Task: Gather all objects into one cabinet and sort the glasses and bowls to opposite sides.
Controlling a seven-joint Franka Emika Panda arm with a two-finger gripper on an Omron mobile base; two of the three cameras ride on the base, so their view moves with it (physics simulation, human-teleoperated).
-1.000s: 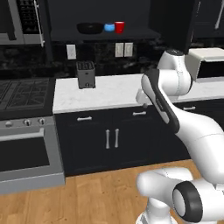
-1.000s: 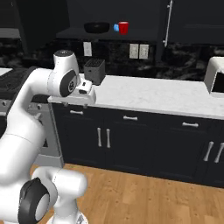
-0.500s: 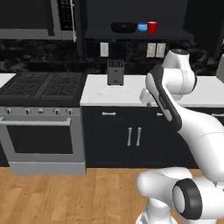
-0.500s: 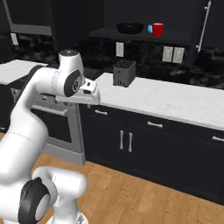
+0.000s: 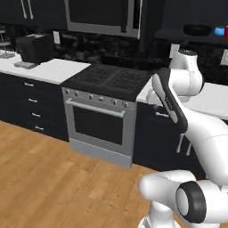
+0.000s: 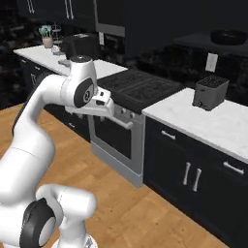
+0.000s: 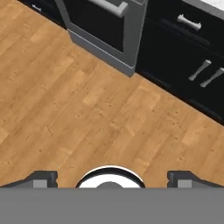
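Along the left of the left base view, a dark appliance (image 5: 34, 48) sits on the white counter, then the stove (image 5: 104, 109), then the cabinet (image 5: 196, 35) at far right holding the black bowl (image 5: 197, 30) and blue bowl (image 5: 218, 31). Arm folded in, presumably for driving, the gripper (image 7: 112, 179) points at bare wood floor (image 7: 65, 109), fingertips (image 7: 43, 178) wide apart, holding nothing.

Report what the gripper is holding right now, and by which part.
Nothing is held. In the hand view the gripper stands open, its fingertips far apart, with only part of the robot's own base between them.
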